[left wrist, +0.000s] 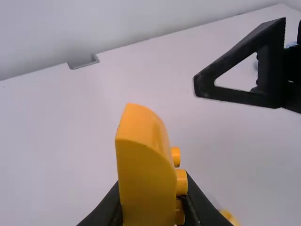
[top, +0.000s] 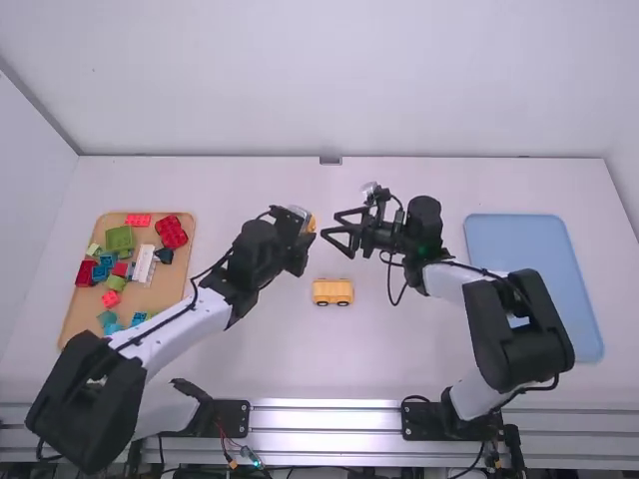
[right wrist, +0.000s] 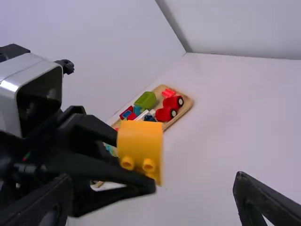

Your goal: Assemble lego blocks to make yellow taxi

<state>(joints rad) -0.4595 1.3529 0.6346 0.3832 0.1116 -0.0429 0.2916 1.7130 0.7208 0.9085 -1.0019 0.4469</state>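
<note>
"How do they stand?"
"The left arm (top: pixel 180 327) slants inward, left jaws clenching a curved yellow block (left wrist: pixel 146 181); right jaws gape just beside it."
"Around them?"
"Wheeled yellow chassis (top: pixel 332 291) nearside; brick tray (top: pixel 175 281) beyond the left jaws, which stand in between; blue tray (top: pixel 539 274) behind the right."

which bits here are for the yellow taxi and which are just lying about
For the taxi:
- yellow curved block, held by the left hand
- yellow wheeled piece on the table

Lying about, it seems:
- red wheeled piece, green block and other coloured blocks, in the wooden tray
- blue tray, on the right
</note>
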